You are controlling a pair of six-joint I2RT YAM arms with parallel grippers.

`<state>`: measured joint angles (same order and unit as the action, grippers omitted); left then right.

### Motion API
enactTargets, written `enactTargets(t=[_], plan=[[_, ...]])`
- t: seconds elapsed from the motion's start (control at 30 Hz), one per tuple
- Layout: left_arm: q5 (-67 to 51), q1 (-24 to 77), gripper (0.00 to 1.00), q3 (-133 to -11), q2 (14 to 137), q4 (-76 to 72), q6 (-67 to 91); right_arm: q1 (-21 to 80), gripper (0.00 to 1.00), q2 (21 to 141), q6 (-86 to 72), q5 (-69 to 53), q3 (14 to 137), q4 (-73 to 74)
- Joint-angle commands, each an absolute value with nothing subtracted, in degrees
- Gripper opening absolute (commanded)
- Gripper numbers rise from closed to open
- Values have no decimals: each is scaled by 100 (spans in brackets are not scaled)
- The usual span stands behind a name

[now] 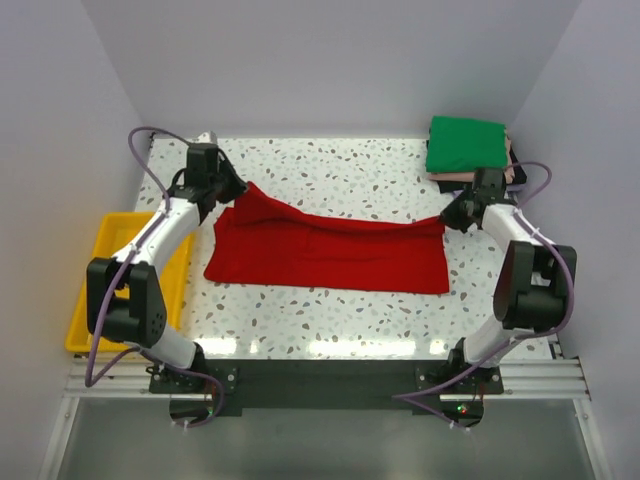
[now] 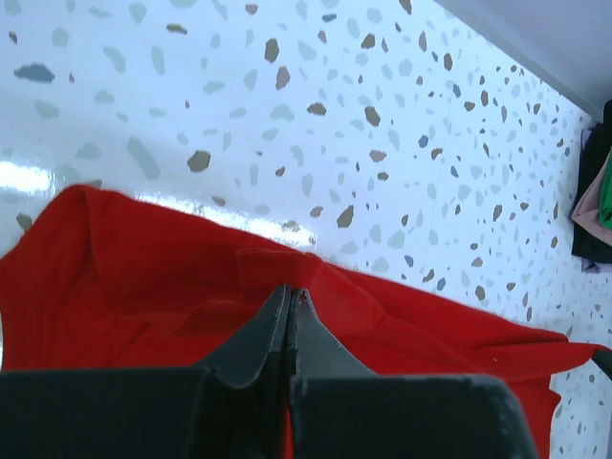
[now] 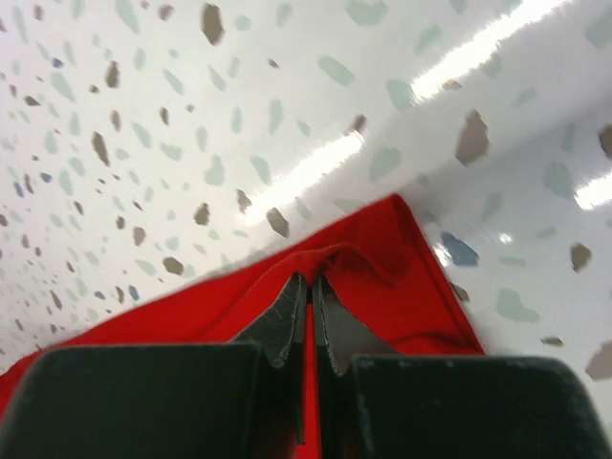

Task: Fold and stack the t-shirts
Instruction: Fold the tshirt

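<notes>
Two grippers are holding one red t-shirt (image 1: 330, 255) by its far corners. The left gripper (image 2: 290, 292) is pinching the far left corner. Its jaws are pressed tight together, with a little fold of red cloth caught between them. The right gripper (image 3: 308, 282) is doing the same at the far right corner, and its jaws are squeezed shut on the edge of the cloth too.

The red t-shirt is lying across the middle of the table (image 1: 330, 165), spread wide from side to side. Its near edge is resting flat. Its far edge is rising a little at each pinched corner and dipping in the middle.

I think the arms are holding both corners at once so the cloth is staying straight and not bunching up. From here they can bring the far edge over to the near edge and make the shirt half as big. So the fold is only just starting.

A green t-shirt (image 1: 465, 143) is sitting folded in the far right corner of the table, just behind the right gripper. Other folded shirts are peeking out from under it, but they are too small here to count. That pile is likely waiting there so the red one can go on top when it is folded.

A yellow tray (image 1: 105, 250) is sitting at the left edge, beside the left arm and apart from the cloth.
</notes>
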<state>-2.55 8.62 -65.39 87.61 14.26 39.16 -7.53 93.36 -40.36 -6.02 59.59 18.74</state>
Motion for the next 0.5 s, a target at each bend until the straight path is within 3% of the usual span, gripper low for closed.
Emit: enactTargets(t=[0.0,0.23,0.47], plan=[[-123,765,0,-7206,9087,1213,3700,-773,0,9684,-3859,-940,6634,1670],[-237,721,0,-8146,9878,1169,3595,-782,0,10423,-3665,-1195,7627,1486],[-264,686,0,-8341,10063,1169,3551,-791,0,10767,-3586,-1248,7963,1485]])
